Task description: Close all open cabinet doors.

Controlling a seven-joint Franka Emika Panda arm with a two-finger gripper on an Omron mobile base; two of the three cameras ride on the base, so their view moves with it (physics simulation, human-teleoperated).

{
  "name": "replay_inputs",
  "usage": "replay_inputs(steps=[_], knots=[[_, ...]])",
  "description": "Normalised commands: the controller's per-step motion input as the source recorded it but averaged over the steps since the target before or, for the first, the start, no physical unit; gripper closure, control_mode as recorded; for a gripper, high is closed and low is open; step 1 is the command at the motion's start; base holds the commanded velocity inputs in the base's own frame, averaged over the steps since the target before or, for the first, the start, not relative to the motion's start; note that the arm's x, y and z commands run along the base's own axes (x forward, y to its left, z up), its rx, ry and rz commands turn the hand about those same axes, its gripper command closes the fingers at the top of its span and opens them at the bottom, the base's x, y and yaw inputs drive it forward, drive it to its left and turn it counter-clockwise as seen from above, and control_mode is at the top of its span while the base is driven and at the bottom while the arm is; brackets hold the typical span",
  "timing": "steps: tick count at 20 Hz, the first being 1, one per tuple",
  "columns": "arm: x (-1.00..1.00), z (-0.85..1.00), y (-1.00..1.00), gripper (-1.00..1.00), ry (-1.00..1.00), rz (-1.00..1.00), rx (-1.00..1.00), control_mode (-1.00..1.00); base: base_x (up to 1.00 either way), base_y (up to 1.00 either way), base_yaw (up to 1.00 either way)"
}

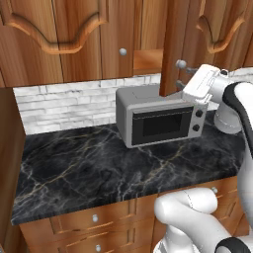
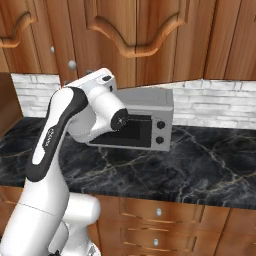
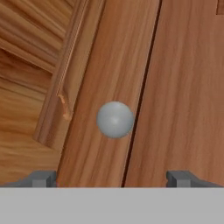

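Pincer (image 3: pixel 112 178) fingertips spread wide, nothing held; knob (image 3: pixel 115 119) centred in frame on open cabinet door (image 1: pixel 170 49). Door should be pushed flat beside knob until flush.

open cabinet door (image 1: pixel 170 44) jutting over microwave (image 1: pixel 158 118), hand (image 1: pixel 184 74) at its edge, counter (image 1: pixel 74 168) left free

I have the white arm (image 2: pixel 60 130) raised from the base, elbow bent, wrist turned up and forward. My gripper (image 3: pixel 113 178) points straight ahead with its two dark fingertips (image 3: pixel 43 178) spread wide apart, holding nothing
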Motion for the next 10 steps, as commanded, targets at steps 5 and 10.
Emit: replay_inputs(steps=[5, 10], knots=[[0.44, 0.00, 0.47, -1.00, 0.00, 0.00, 0.06, -1.00, 0.00, 0.00, 0.00], [0.45, 0.09, 0.42, -1.00, 0.00, 0.00, 0.07, -1.00, 0.00, 0.00, 0.00]])
